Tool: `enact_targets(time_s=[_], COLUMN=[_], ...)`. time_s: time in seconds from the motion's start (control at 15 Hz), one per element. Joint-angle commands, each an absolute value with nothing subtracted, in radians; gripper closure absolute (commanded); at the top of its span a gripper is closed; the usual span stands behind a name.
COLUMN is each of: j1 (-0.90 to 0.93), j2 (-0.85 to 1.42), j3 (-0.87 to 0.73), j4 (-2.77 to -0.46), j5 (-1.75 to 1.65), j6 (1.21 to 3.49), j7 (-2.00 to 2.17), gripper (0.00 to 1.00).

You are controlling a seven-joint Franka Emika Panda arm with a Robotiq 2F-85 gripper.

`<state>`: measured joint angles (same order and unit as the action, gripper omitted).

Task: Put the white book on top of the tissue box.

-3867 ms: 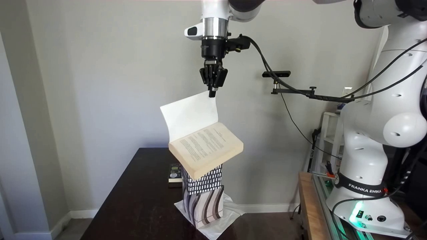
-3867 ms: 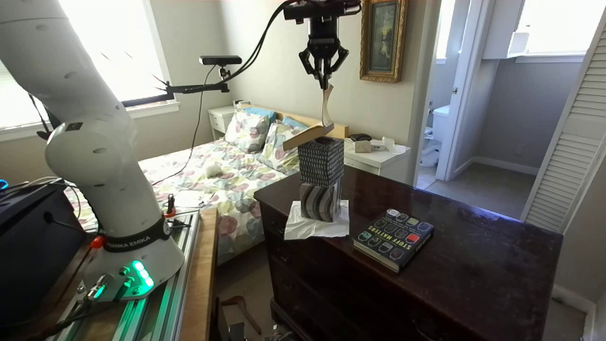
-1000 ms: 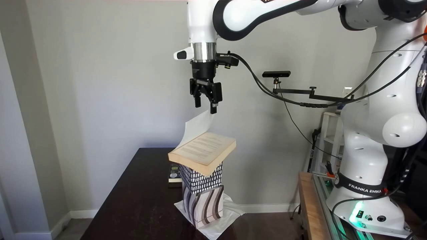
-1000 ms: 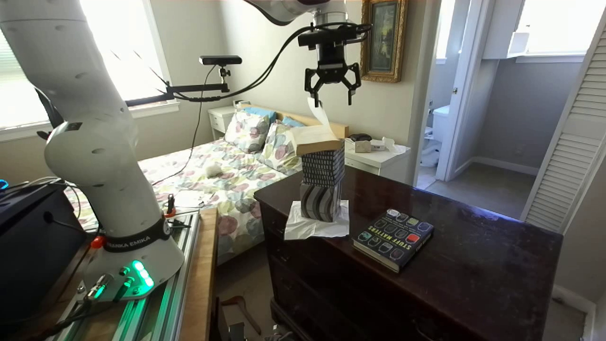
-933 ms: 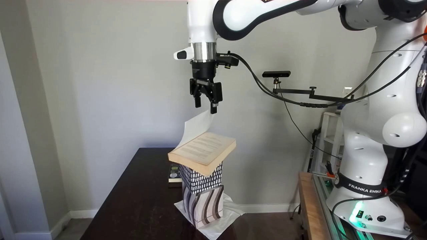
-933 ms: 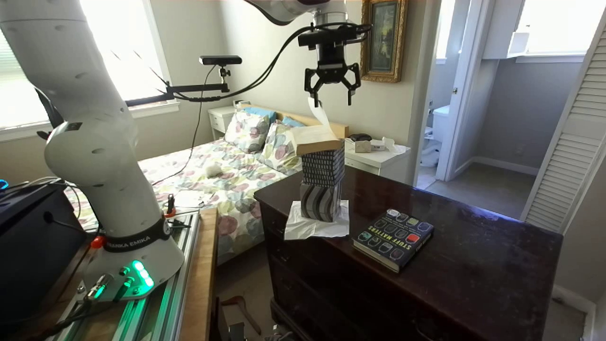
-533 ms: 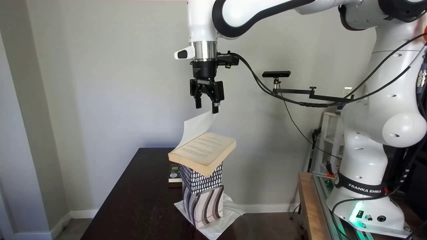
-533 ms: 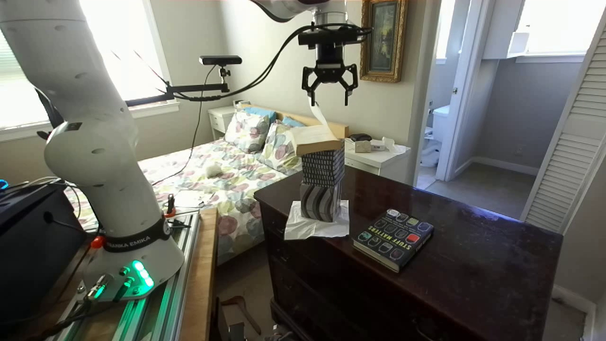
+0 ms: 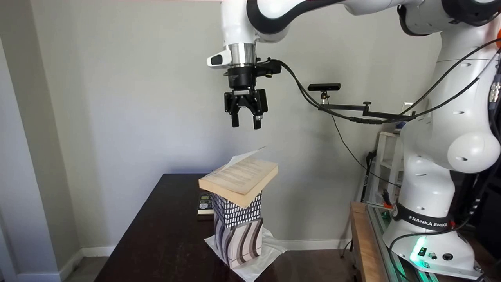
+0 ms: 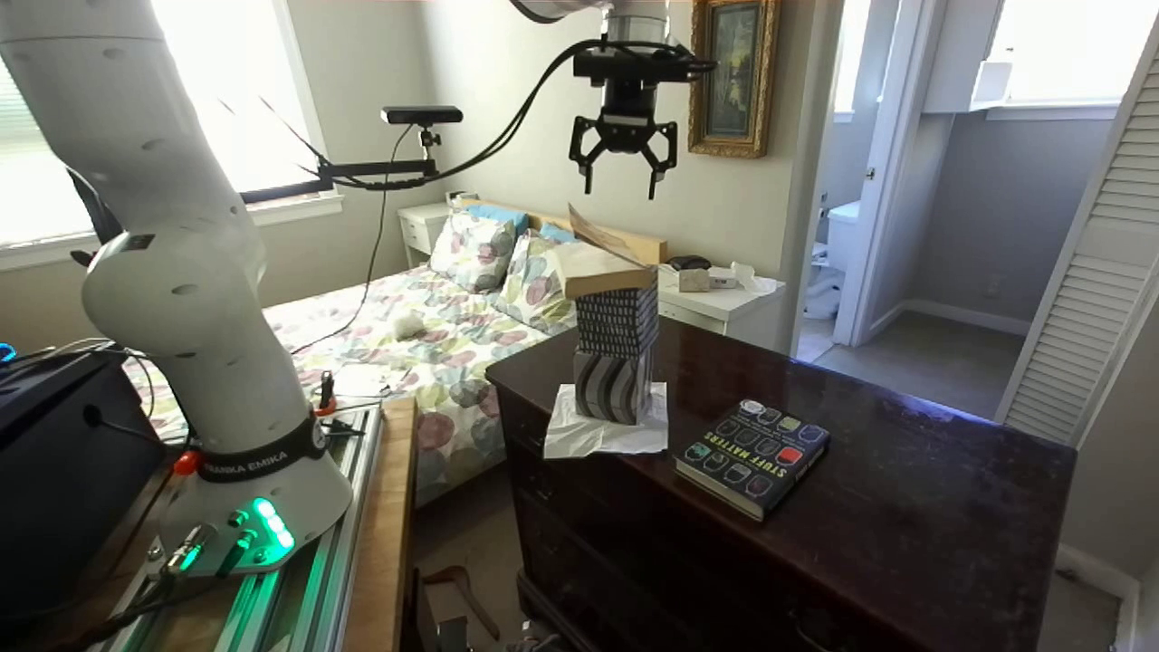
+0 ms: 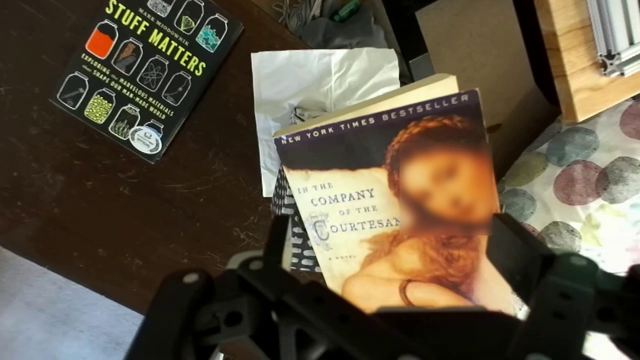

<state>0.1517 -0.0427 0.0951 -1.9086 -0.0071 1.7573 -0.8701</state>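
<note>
Above the book [image 9: 240, 178] on the tissue box [image 9: 238, 231], the empty claw [image 9: 246, 125] is spread: lift it slowly, far from the cover [image 11: 390, 210].

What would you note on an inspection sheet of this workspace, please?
Surface: top of the dark dresser, lightly scratched in the wrist view.
Job's things: the white book rests on the upright tissue box, overhanging it, its cover partly raised.
Clutter: a dark-covered book; a creased white sheet beneath the tissue box.
Gripper: open above the white book, holding nothing.
Cables: black cables hang in a curve, apart from the white book.
Surroundings: a patterned bed beside the dark dresser; a framed picture on the wall.
</note>
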Motion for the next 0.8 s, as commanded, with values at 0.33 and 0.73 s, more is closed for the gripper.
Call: enact_targets(time_s=[0.33,0.73], j1=[0.140,0.128], j2=[-0.050,-0.083], j3=[0.103,0.094], j4=[-1.919,-2.021], j5=[0.001,-0.067], j6=[1.754,2.022], j7=[-0.908,-0.834], gripper=[0.00,0.00])
